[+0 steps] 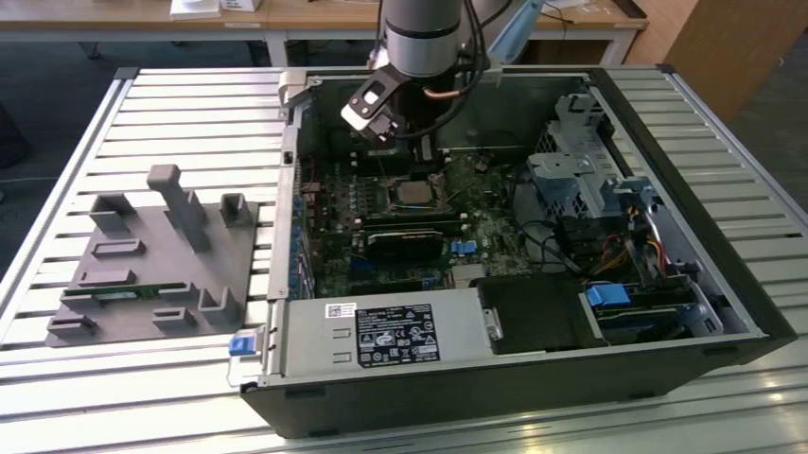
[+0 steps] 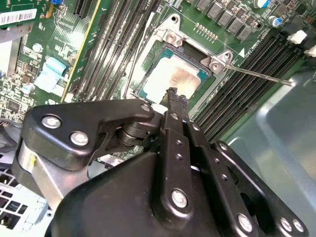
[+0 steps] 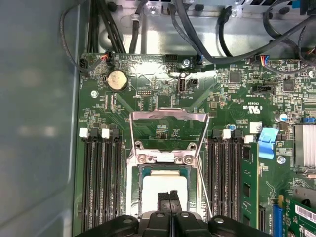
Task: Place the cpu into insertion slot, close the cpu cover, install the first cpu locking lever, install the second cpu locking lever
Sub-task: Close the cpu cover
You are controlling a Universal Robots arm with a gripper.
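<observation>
The cpu [image 3: 158, 183] lies flat in the insertion slot [image 3: 132, 190], its silver-grey face up, also clear in the second wrist view as cpu [image 2: 170, 79]. The cpu cover [image 3: 168, 117] is swung up off its hinge, and the board shows through its cut-out. A thin locking lever [image 2: 256, 75] sticks out free beside the socket, seen in the first wrist view as lever [image 3: 203, 190]. My gripper [image 3: 170, 197] hovers just above the chip with its fingertips [image 2: 178, 96] pressed together and nothing between them. In the exterior view the gripper [image 1: 382, 130] hangs over the socket [image 1: 411, 194].
Black memory slots [image 3: 101, 182] flank the socket on both sides. The case wall [image 3: 34, 123] stands close by. Cables [image 3: 197, 44] run past the board's edge. A grey fixture tray [image 1: 151, 265] sits outside the case at the exterior view's left.
</observation>
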